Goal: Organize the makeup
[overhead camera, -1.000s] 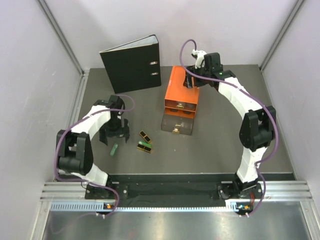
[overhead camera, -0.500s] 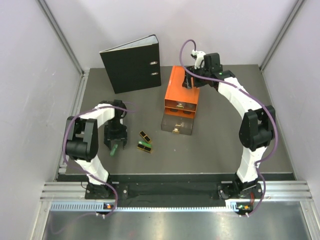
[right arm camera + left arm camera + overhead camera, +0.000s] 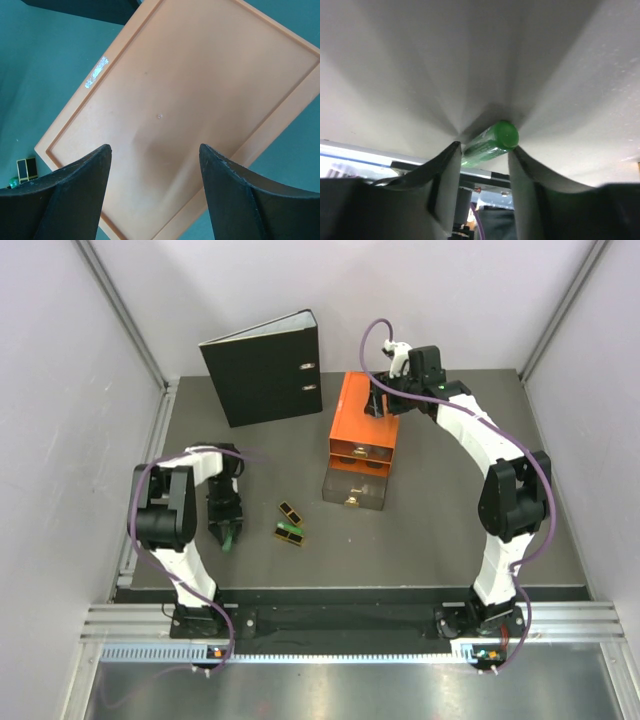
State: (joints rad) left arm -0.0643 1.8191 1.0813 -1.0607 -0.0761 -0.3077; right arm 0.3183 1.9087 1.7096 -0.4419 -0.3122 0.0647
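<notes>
Green stick (image 3: 490, 144) lies flat on the table (image 3: 430, 540), near-left, just left of two black cases (image 3: 290, 512). Left gripper (image 3: 484, 149) is down over it, fingers (image 3: 445, 185) closing on either side; as far as I can judge from the wrist view, it is not yet clamped on. I read the stick as light, stiff plastic, smooth and round, so apt to roll or squirt out. The fingers sit near the cap end; mid-barrel would be safer. Pale print on its side, unreadable. Right gripper (image 3: 155, 192) hangs spread wide over the orange drawer box (image 3: 165, 115); the silver sticker (image 3: 97, 72) on it is illegible too.
</notes>
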